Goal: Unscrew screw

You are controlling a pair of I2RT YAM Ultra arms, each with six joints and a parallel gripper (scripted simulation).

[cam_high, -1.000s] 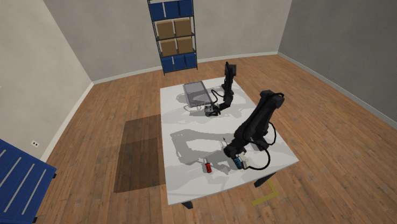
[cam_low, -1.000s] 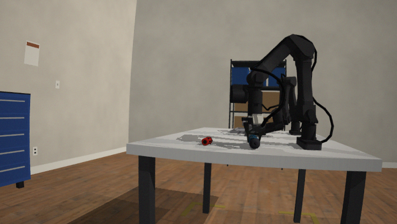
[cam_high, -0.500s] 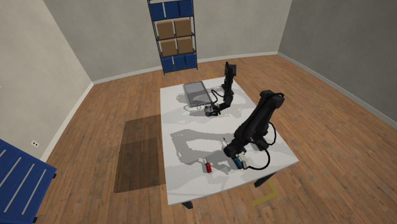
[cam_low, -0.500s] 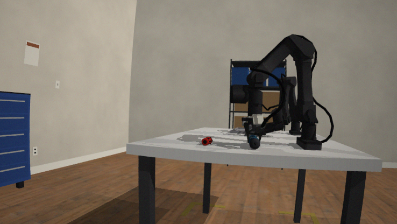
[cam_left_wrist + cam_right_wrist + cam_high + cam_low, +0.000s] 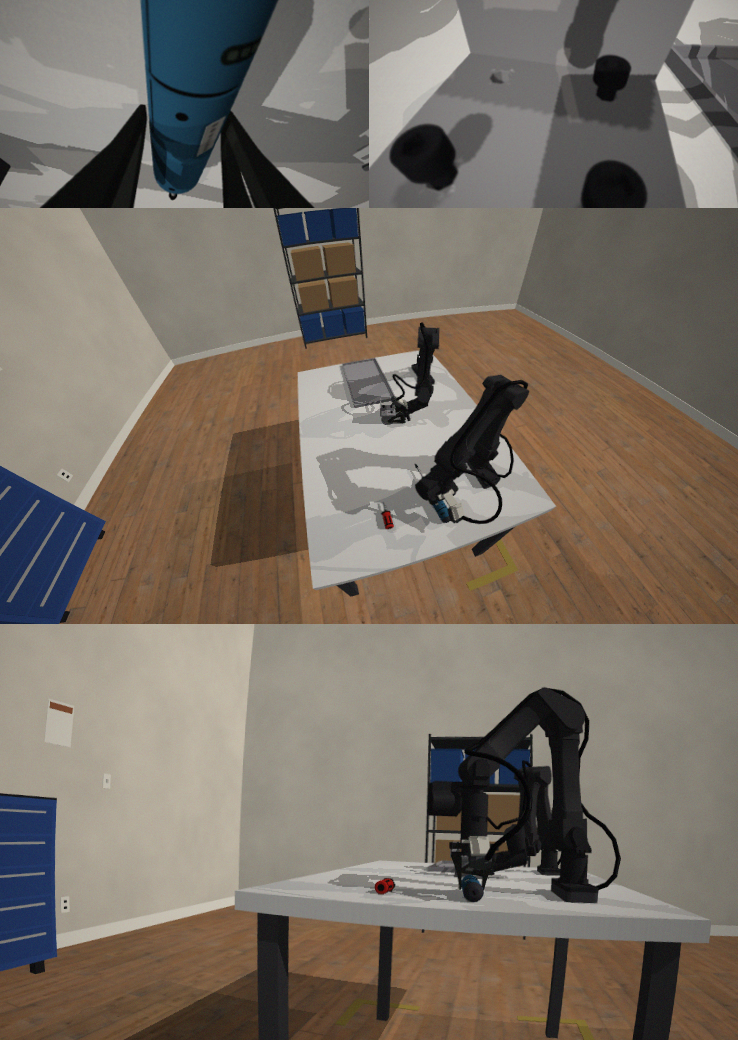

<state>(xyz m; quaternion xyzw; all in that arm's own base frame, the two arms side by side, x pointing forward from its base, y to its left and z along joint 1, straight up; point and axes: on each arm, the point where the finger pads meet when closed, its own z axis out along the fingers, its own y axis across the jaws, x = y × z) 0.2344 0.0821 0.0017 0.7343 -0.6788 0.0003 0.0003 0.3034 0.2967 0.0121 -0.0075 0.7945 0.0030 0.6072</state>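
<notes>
The electric screwdriver (image 5: 441,510) with its dark blue barrel lies on the table near the front edge. It also shows in the exterior view (image 5: 471,891) and fills the left wrist view (image 5: 195,93). My left gripper (image 5: 184,113) straddles the barrel with its fingers slightly parted from it, open. My right gripper (image 5: 393,413) is down at the joint module (image 5: 387,417) by the tray and is shut on it. The right wrist view shows the grey bracket (image 5: 545,135) with three black screws, one standing at the back (image 5: 611,75), one at the left (image 5: 424,155) and one at the front (image 5: 615,186).
A red-handled screwdriver (image 5: 386,518) lies on the table left of the electric one. The electric screwdriver's thin bit shows beside the left arm. A grey tray (image 5: 365,381) sits at the table's far end. A shelf rack (image 5: 323,275) stands behind the table.
</notes>
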